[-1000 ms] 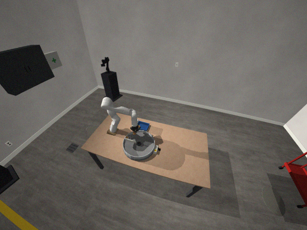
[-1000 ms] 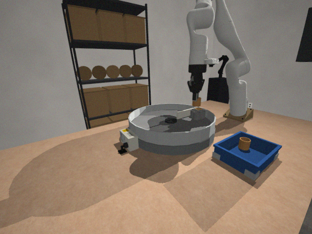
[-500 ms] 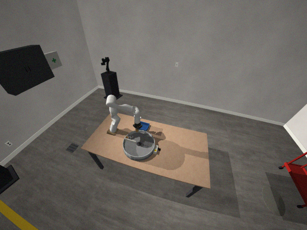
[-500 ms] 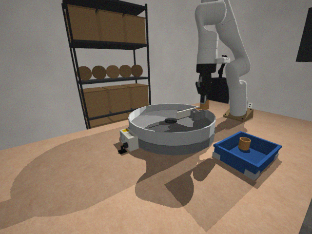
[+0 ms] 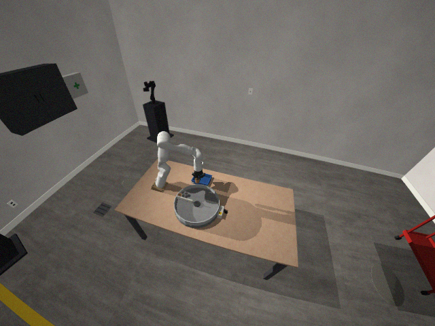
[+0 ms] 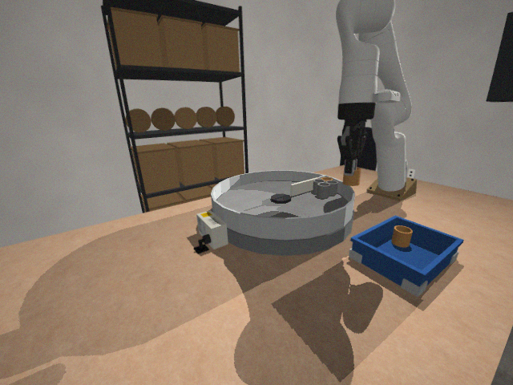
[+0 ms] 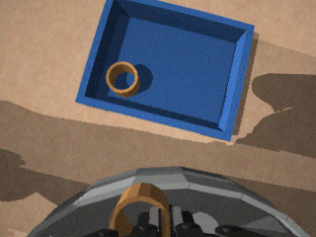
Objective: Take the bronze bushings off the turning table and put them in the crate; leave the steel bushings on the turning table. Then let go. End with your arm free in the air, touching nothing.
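Blue crate [image 5: 211, 178] [image 6: 385, 261] [image 7: 153, 121] sits nearest in the exterior view, one bronze bushing [image 6: 401, 239] [image 7: 110, 79] upright inside, toward one side. Jaws are closed on the wall of a second bronze bushing [image 5: 197, 180] [image 6: 351, 178] [image 7: 140, 192], held up in the air by the turning table [image 5: 196, 216] [image 6: 281, 228] [image 7: 183, 178] rim, not over the crate. Step in hand looks like the carry. Next: swing the arm [image 5: 163, 151] [image 6: 358, 70] over the crate, lower into free space beside the bushing there, then let go. Thin wall pinch might let it tilt. One more bronze bushing [image 5: 179, 193] [image 6: 327, 179] seems left, tight against the steel bushings [image 5: 185, 194] [image 6: 325, 191], which stay. Counter [image 5: 274, 224] [image 6: 144, 281] [image 7: 44, 64] is tan, with broad shadows. Room: grey walls, dark plank floor, black shelf rack [image 6: 243, 95] with boxes, red cart [image 5: 419, 242] off to one side.

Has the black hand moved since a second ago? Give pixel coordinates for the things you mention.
Yes. In the exterior view, the black hand [image 5: 198, 179] [image 6: 350, 169] [image 7: 165, 218] has shifted right, toward the white arm's brown base plate [image 5: 154, 188] [image 6: 409, 191].
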### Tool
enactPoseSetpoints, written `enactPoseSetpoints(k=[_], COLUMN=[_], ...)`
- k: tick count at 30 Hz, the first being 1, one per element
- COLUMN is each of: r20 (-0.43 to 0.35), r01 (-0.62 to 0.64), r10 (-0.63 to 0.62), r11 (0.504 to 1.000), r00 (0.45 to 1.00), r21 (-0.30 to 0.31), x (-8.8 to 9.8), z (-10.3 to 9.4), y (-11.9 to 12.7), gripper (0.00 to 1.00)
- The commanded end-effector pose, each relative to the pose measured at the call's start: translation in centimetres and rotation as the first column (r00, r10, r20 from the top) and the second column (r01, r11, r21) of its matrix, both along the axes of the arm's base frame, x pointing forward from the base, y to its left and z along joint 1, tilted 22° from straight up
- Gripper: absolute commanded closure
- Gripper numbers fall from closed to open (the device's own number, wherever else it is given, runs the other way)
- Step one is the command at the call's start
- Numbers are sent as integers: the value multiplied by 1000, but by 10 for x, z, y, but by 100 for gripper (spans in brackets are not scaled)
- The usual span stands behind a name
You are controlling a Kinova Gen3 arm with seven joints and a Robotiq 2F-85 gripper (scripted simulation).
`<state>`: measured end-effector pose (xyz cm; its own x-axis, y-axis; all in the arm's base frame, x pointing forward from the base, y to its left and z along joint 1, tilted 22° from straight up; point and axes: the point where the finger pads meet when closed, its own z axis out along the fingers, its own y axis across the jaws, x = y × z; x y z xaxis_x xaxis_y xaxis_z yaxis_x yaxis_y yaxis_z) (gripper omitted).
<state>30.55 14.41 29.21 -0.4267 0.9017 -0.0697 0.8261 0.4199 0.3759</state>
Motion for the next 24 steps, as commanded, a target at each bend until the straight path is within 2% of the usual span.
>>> enactPoseSetpoints(k=[1,8,13,24], r20=[0,0,0,0], r01=[-5,-5,-4,-4], r10=[5,5,4,4], r11=[1000,1000,1000,1000], r00=[1000,1000,1000,1000], r21=[-20,-20,-17,-17], x=[0,0,0,0], z=[-3,-3,3,3], y=[2,2,59,59], gripper=[100,100,100,100])
